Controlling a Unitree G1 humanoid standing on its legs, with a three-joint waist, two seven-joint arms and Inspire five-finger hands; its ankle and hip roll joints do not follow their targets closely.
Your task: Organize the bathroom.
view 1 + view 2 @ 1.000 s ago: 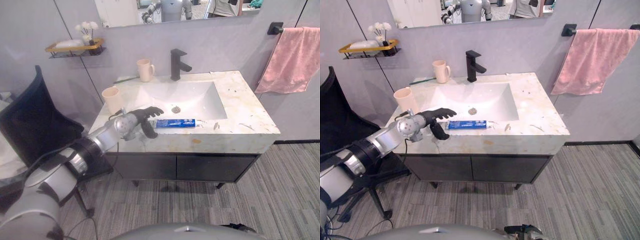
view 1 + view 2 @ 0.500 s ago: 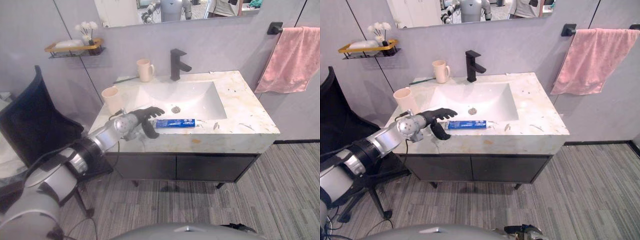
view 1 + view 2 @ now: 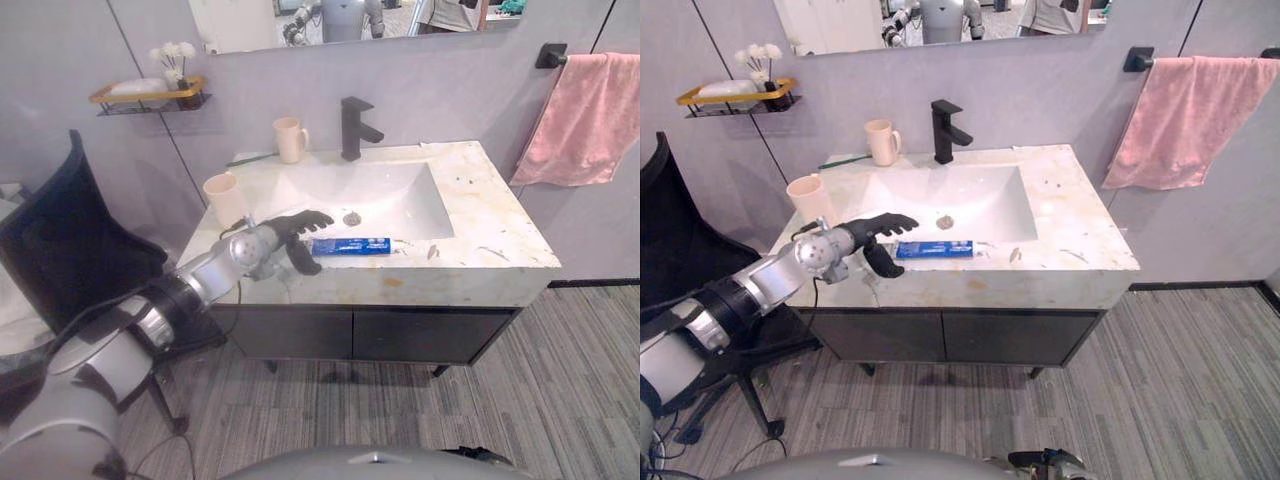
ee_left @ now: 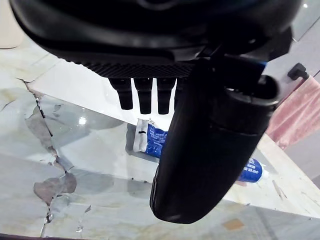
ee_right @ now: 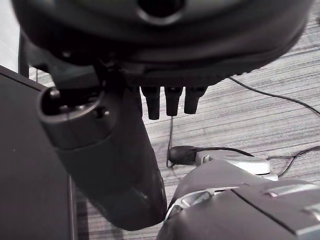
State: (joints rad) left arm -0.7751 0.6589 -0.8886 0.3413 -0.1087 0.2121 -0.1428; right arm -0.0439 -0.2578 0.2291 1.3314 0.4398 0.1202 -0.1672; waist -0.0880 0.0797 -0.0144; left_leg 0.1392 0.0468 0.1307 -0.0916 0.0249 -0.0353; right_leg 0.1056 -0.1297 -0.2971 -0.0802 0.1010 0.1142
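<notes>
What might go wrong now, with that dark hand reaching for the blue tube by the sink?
The left hand is open at the end of the toothpaste tube, not yet holding it. The fingers might nudge the tube into the basin just behind it. The beige cup stands close beside the arm and might get knocked over.

two cups point(image 3: 224, 197) point(image 3: 290, 139), one toothpaste tube point(image 3: 350, 246), one towel point(image 3: 588, 118)

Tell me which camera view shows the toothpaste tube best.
The left eye view shows the toothpaste tube best: its whole length lies along the sink's front edge, just past the open left hand. The right eye view shows nearly the same. The left wrist view shows it closer, but the thumb covers its middle.
</notes>
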